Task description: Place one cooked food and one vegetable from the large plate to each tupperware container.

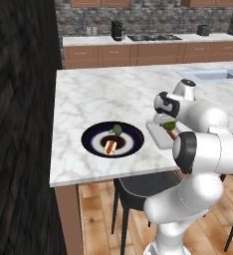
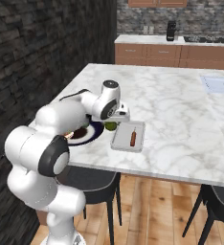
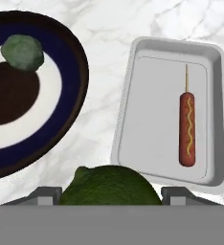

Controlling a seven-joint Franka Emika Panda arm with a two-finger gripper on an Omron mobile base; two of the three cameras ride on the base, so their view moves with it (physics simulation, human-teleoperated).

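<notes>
Hand view: gripper (image 3: 109,197) holds a green vegetable (image 3: 109,186) between its tips, jaws closed on it. The tray (image 3: 133,139) lies at 1 o'clock from it, long axis 12 to 6, corn dog (image 3: 186,129) inside, stick to 12. The plate (image 3: 71,62) is at 10 o'clock.

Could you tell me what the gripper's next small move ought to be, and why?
Probably carry the green vegetable sideways over the rectangular tray and release it there. The gripper holds it just short of the tray's rim, and the tray has only the corn dog, so it lacks a vegetable.
</notes>
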